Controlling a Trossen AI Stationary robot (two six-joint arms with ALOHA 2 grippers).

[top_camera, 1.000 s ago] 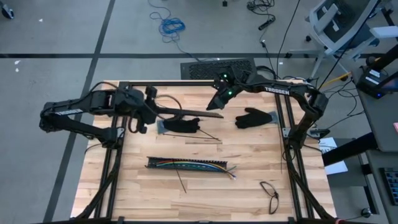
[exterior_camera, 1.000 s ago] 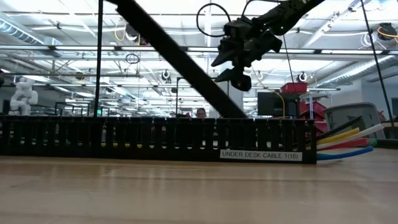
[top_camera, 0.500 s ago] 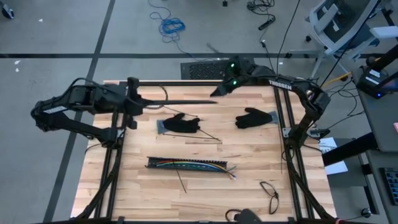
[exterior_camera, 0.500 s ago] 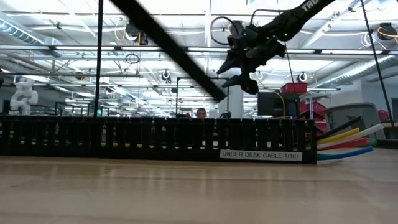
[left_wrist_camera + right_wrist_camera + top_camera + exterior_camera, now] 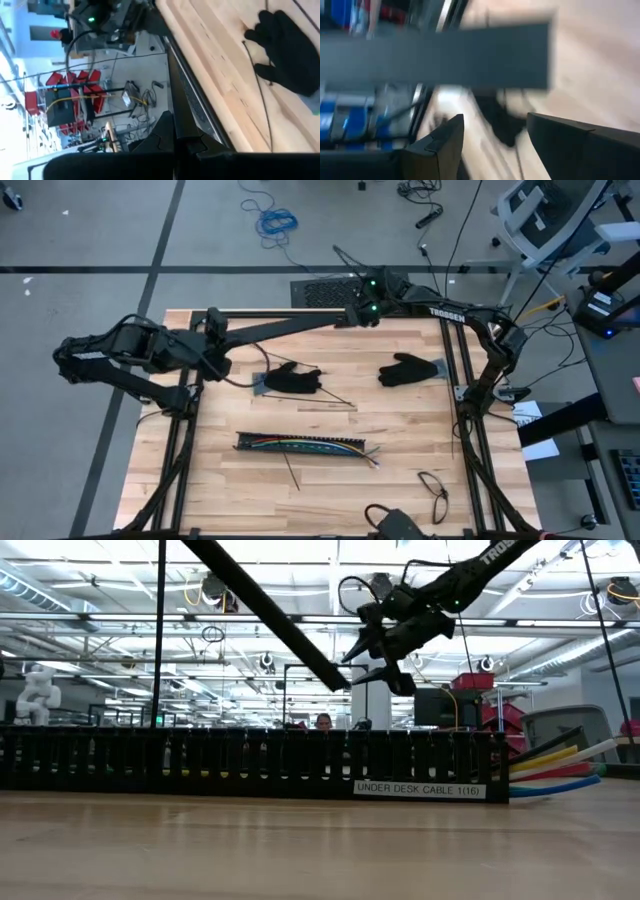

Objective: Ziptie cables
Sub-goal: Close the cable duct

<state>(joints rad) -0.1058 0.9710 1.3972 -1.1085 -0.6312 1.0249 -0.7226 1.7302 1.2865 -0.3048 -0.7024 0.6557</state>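
The cables (image 5: 318,446) lie in a black slotted tray (image 5: 262,444) on the table's near half. Their coloured ends (image 5: 556,770) stick out of its right end. My left gripper (image 5: 213,330), at the far left, is shut on a long black bar (image 5: 285,326). The bar reaches rightward along the far edge. My right gripper (image 5: 361,313) hovers open at the bar's free end (image 5: 338,683). In the right wrist view the bar (image 5: 435,55) crosses beyond the fingertips, not between them. My left gripper pinches the bar's left end (image 5: 230,332) between its two fingers. It comes from the table's left, with the bar running on away from the fingers (image 5: 165,135). The bar is lifted clear of the table, and its free end is high over the far edge.
Two black gloves (image 5: 291,378) (image 5: 408,368) lie on the table's far half. Thin black strips (image 5: 336,396) (image 5: 292,472) lie near the left glove and the tray. A black looped cable (image 5: 433,492) sits at the near right. A black frame (image 5: 450,370) borders the tabletop.
My left gripper has drawn back toward the table's left and risen, rolling its wrist. The bar's free end has swung from over the left glove toward the far edge and gone higher. My right gripper has moved toward the far edge with that end, staying open.
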